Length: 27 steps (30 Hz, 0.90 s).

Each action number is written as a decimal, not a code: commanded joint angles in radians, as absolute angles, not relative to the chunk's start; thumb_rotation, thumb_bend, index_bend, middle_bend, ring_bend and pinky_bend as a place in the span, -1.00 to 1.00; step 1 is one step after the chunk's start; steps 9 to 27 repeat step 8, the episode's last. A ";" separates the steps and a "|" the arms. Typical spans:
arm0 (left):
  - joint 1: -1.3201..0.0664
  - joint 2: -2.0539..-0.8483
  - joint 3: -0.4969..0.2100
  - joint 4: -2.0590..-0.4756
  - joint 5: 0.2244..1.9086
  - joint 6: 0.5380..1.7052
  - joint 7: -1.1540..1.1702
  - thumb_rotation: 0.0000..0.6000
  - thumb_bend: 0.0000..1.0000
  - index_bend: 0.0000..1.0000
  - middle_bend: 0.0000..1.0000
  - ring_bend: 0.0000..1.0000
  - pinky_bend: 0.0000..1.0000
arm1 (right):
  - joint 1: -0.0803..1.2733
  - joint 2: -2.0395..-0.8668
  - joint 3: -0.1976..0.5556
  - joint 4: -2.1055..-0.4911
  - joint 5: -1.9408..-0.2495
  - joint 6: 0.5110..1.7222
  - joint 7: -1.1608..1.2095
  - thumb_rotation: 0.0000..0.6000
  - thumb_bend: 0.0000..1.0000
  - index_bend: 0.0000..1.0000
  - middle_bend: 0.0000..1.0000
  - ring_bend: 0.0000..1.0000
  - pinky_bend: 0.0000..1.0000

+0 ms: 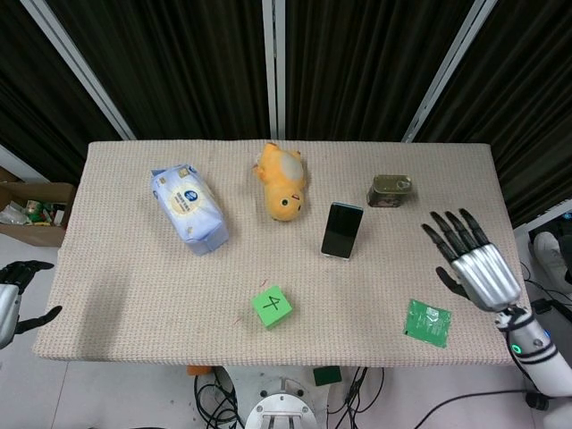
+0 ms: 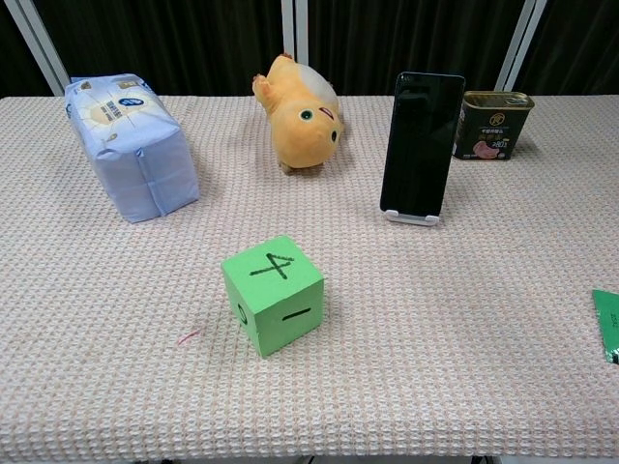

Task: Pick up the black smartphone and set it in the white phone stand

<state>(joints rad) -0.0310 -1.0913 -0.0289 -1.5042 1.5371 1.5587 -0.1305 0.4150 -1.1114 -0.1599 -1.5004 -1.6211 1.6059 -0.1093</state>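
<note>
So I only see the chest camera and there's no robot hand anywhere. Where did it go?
Observer: The right hand shows in the head view, open, over the table's right edge, apart from the black smartphone.
Operator: Is the other hand there too?
Observer: Yes, the left hand hangs off the table's left side, holding nothing.
Operator: What's that green thing at my right edge?
Observer: A flat green packet, lying just in front of the right hand.
</note>
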 commanded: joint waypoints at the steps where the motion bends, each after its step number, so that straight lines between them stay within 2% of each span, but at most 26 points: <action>1: -0.027 -1.094 -0.028 -1.503 1.542 1.567 -0.126 1.00 -0.91 -0.38 -0.39 -0.50 -0.28 | 0.203 -1.189 -0.208 -1.391 -1.502 1.711 0.035 0.71 -0.09 -1.00 -1.00 -1.00 -1.00; 7: -0.024 -1.093 -0.022 -1.501 1.562 1.581 -0.115 1.00 -0.91 -0.39 -0.43 -0.51 -0.29 | 0.122 -1.259 -0.210 -1.332 -1.536 1.718 0.039 0.69 -0.21 -1.00 -1.00 -1.00 -1.00; 27: -0.024 -1.092 -0.020 -1.502 1.566 1.584 -0.111 1.00 -0.91 -0.39 -0.43 -0.52 -0.29 | 0.120 -1.262 -0.207 -1.331 -1.541 1.713 0.032 0.69 -0.21 -1.00 -1.00 -1.00 -1.00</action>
